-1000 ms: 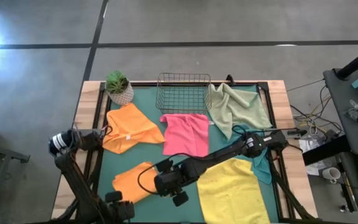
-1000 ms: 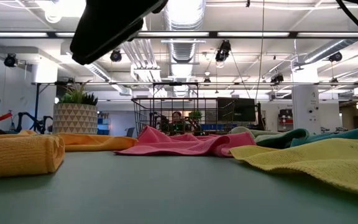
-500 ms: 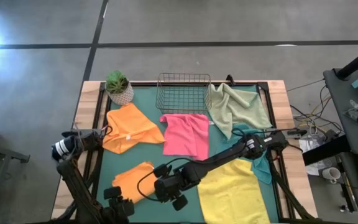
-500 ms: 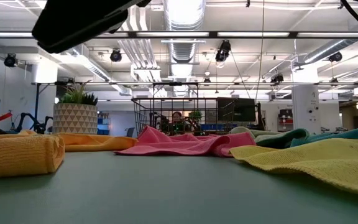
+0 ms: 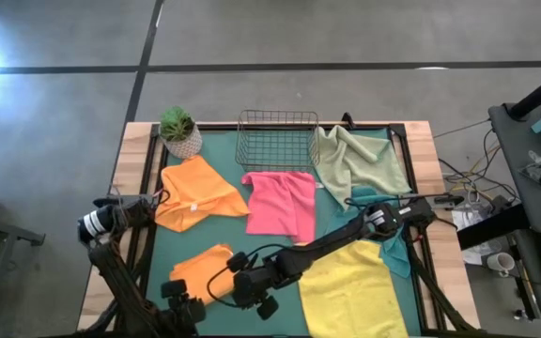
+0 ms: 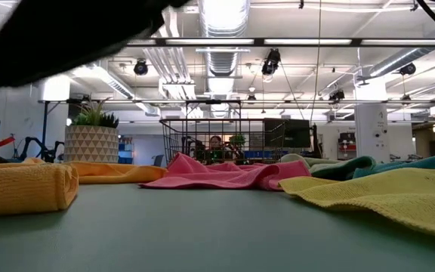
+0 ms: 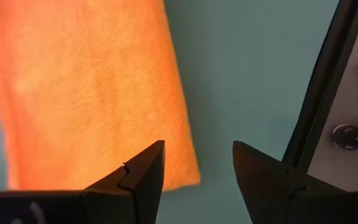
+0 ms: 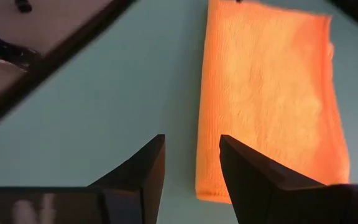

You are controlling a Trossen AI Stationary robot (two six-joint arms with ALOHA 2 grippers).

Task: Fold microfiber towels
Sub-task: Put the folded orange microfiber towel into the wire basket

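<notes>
A folded orange towel [image 5: 200, 270] lies flat on the green mat near the front left; in the low view it shows as a thick roll [image 6: 21, 187]. My left gripper [image 5: 182, 303] hangs over its near corner [image 7: 179, 168], fingers open and pointing down, clear of the cloth. My right gripper [image 5: 242, 286] hovers open beside the towel's long edge [image 8: 207, 124], slanting down from the right. A second orange towel [image 5: 195, 192], a pink one [image 5: 280, 202], a sage green one [image 5: 355, 160], a teal one [image 5: 394, 246] and a yellow one [image 5: 350, 286] lie spread on the mat.
A wire basket [image 5: 275, 141] and a potted plant [image 5: 178, 131] stand at the far edge. The table's dark frame rail [image 7: 328, 93] runs close beside the left gripper. Bare mat [image 5: 252, 246] shows between the folded orange towel and the pink one.
My right gripper has sunk and shifted toward the table's left edge, closer to the folded orange towel. My left gripper has come down a little and tipped to point more steeply down. The towels lie as before.
</notes>
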